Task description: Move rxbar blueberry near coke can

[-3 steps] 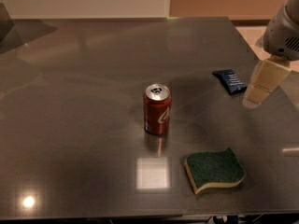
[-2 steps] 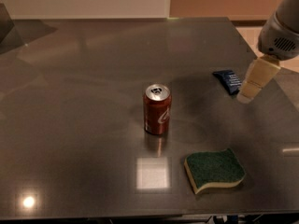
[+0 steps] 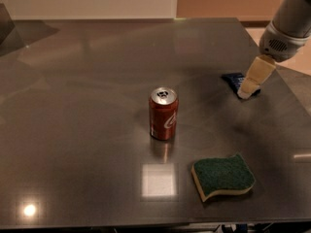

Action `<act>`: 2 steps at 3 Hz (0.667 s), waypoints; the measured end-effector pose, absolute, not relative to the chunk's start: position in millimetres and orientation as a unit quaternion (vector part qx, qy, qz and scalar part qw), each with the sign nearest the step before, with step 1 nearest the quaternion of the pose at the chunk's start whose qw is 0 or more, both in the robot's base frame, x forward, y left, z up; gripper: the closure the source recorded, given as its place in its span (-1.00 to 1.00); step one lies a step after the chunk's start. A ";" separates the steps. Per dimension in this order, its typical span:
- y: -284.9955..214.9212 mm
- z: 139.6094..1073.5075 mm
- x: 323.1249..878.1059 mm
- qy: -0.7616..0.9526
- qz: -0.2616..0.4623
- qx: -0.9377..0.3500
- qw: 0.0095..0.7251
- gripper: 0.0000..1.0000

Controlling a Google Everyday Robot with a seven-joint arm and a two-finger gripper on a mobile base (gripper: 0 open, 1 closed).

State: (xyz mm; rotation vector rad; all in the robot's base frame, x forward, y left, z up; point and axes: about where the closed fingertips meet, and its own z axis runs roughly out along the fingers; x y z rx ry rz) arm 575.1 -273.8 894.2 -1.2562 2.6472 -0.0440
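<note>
Steel-grey and glossy, the table (image 3: 73,96) filled the one camera view, with pale patches of lamp glare near its front edge. The coke can (image 3: 164,113) stood upright near the middle. The rxbar blueberry (image 3: 232,77) lay flat, well apart from the can, off toward the table's far right side. A green-and-yellow sponge (image 3: 223,176) sat nearer the front, to the right of the can and clear of both.

The gripper (image 3: 246,91) hung from the arm at the upper right, angled down and leftward, and its pale tip covered the right end of the bar. Whether it was apart, together or clamped on the wrapper could not be told, nor whether the tip touched the bar.

A second before, the tip had been out to the right of the bar, over bare table. It had since slid steadily left until it overlapped the wrapper. The bar, can and sponge had not shifted.

By my reading, the approach was still under way. The reach looked lined up, but nothing showed the bar lifted or carried yet, so the whole trip across to the can was still to come.
</note>
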 end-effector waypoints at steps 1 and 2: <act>-280.6 874.9 594.5 0.915 -0.010 -0.395 0.087 -1.00; -286.7 858.0 610.2 0.928 -0.002 -0.366 0.063 -1.00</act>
